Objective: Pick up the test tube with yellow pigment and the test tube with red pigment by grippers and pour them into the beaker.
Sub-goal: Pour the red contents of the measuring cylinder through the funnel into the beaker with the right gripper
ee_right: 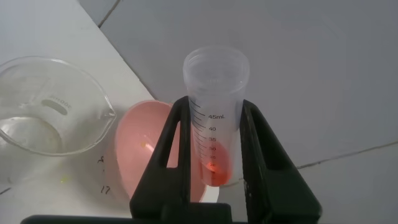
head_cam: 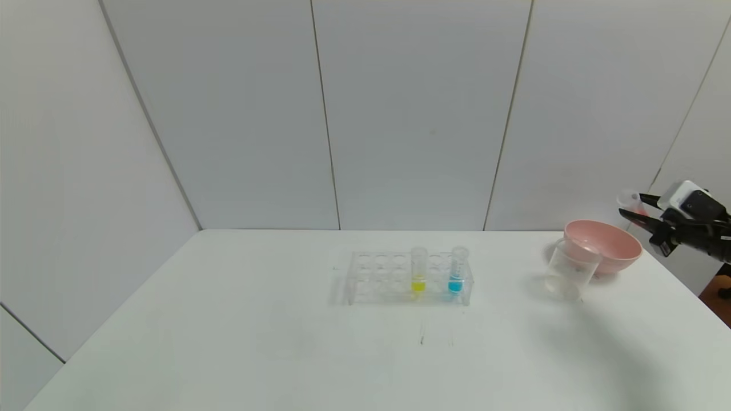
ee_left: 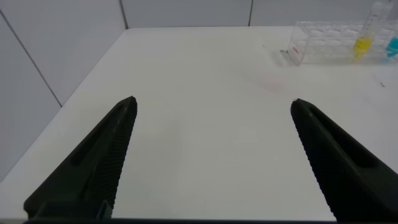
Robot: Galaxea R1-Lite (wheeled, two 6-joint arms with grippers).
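1. Orange-red liquid sits low in the test tube with red pigment (ee_right: pixel 214 112), clamped between the right gripper (ee_right: pixel 214 155) fingers, held above the far right table edge beyond the pink bowl (head_cam: pixel 608 242).
2. The beaker (head_cam: pixel 571 269) stands just beside the bowl.
3. The test tube with yellow pigment (head_cam: pixel 418 269) stands in the clear rack (head_cam: pixel 377 277), near a blue tube (head_cam: pixel 457 269).
4. The left gripper (ee_left: pixel 214 162) hangs over bare table, fingers wide apart.

the right gripper (ee_right: pixel 214 134) has its two black fingers (ee_right: pixel 171 149) pressed against either side of the test tube with red pigment (ee_right: pixel 213 115), which is tilted with orange-red liquid low inside it. behind it sits the pink bowl (ee_right: pixel 140 146), and the beaker (ee_right: pixel 50 102) stands just beside the bowl on the white table (ee_right: pixel 43 28), its pouring lip toward the bowl.
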